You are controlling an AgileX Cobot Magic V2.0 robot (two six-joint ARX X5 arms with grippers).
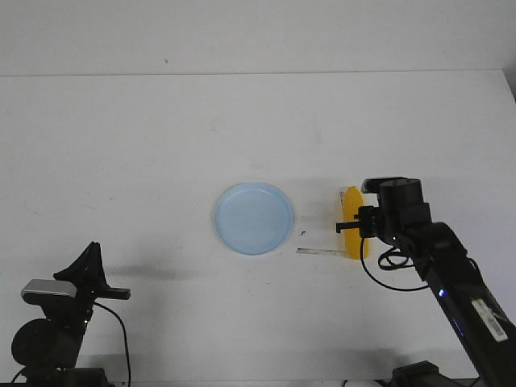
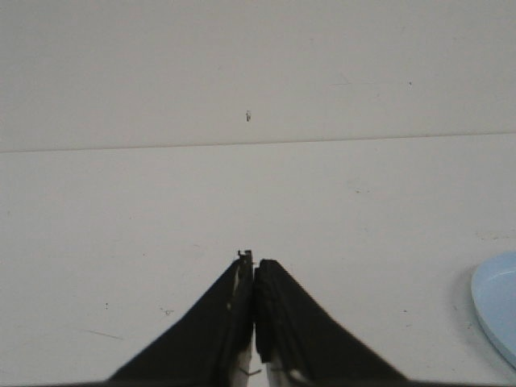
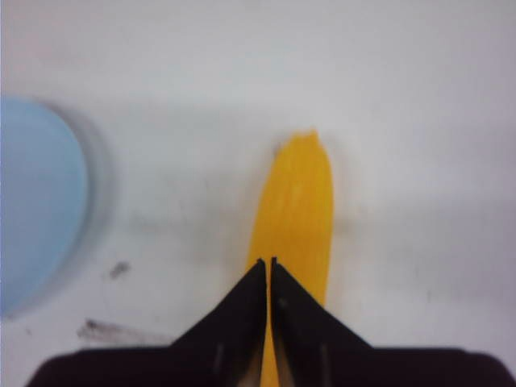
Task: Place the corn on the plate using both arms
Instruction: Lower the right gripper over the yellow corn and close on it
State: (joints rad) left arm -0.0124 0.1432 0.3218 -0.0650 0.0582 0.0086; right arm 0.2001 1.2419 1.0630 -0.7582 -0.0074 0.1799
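Observation:
The yellow corn [image 1: 355, 247] lies on the white table just right of the pale blue plate [image 1: 254, 218], lengthwise away from me. My right gripper [image 1: 348, 222] hovers over the corn's middle with its jaws shut and nothing between them. In the right wrist view the corn [image 3: 297, 201] stretches out beyond the shut gripper [image 3: 268, 262], and the plate [image 3: 36, 201] is at the side. My left gripper [image 1: 93, 245] is shut and empty at the near left, far from both. In the left wrist view the shut gripper [image 2: 255, 260] faces bare table, with the plate's edge [image 2: 500, 310] just showing.
A thin strip of tape [image 1: 322, 251] and a small dark mark [image 1: 303, 234] lie on the table between plate and corn. The table's far edge [image 1: 258, 74] meets a white wall. The right arm [image 1: 451, 274] reaches in from the near right.

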